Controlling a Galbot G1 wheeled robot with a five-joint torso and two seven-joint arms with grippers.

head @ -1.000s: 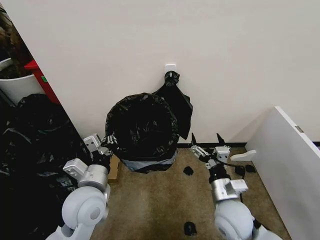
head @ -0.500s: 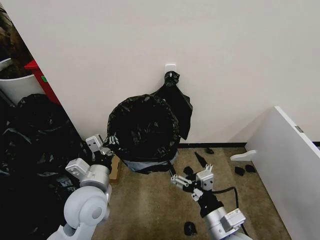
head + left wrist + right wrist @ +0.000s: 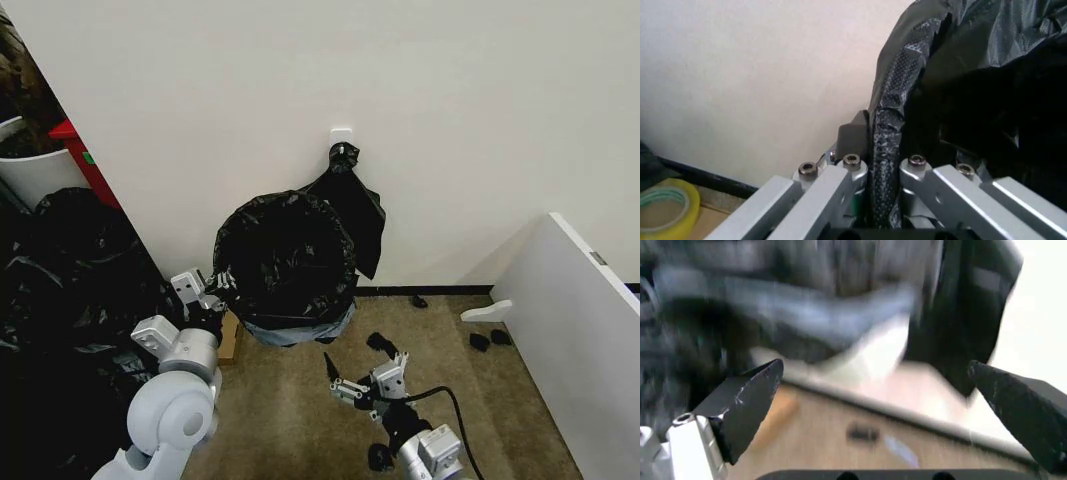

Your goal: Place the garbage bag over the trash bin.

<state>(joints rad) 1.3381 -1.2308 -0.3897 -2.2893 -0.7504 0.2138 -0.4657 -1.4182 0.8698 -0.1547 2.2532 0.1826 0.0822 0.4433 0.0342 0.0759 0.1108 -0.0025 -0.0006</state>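
The glossy black garbage bag (image 3: 285, 262) is draped over the trash bin, which stands against the wall. Only a pale greyish band of the trash bin (image 3: 297, 328) shows through at its base. My left gripper (image 3: 212, 288) is at the bag's left edge, shut on a fold of the garbage bag (image 3: 884, 150). My right gripper (image 3: 352, 372) hangs low over the floor in front of the bin, open and holding nothing. Its two black fingertips (image 3: 747, 397) stand wide apart, with the bag (image 3: 807, 300) blurred beyond them.
A flat black bundle (image 3: 352, 205) hangs from a wall hook behind the bin. A heap of black sacks (image 3: 60, 300) and a white tub (image 3: 35, 170) fill the left. A white panel (image 3: 580, 330) stands on the right. Small black scraps (image 3: 378, 456) lie on the carpet. A tape roll (image 3: 663, 210) sits by the wall.
My right arm has pulled back from the bin's right side, down and leftward to the near floor, still open. The left gripper has kept its hold on the bag's edge.
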